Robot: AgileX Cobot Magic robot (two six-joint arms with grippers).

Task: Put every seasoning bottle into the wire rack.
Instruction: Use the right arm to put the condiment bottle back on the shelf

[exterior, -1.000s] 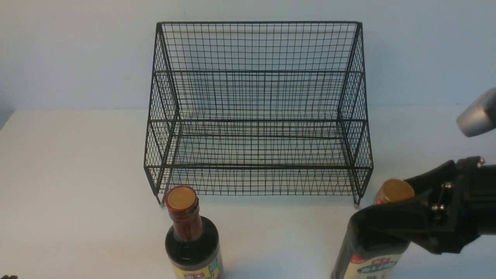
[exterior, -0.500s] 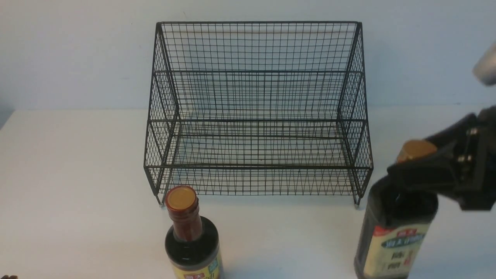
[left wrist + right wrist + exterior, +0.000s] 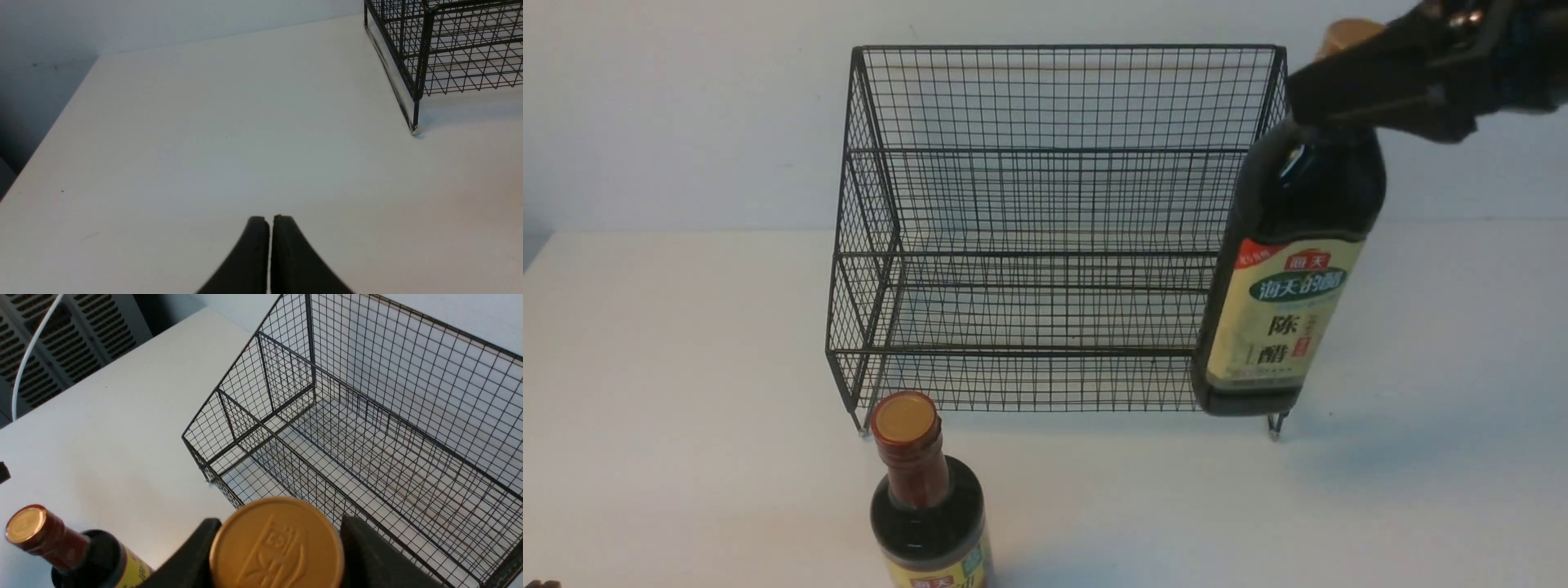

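The broad seasoning bottle with the cream-and-green label hangs in the air before the right end of the black wire rack. My right gripper is shut on its neck just under the gold cap. The other seasoning bottle, with a red-brown neck wrap and yellow label, stands upright on the white table in front of the rack's left foot, also in the right wrist view as that bottle. My left gripper is shut and empty, low over the table, left of the rack's corner.
The white table meets a pale wall behind the rack. A grey vented unit with a white cable stands beyond the table's left edge. A small dark object peeks in at the bottom left corner.
My right gripper has lifted the broad bottle off the table, high up and slightly left, so it now hangs in front of the rack's right end. The other bottle and left gripper have not moved.
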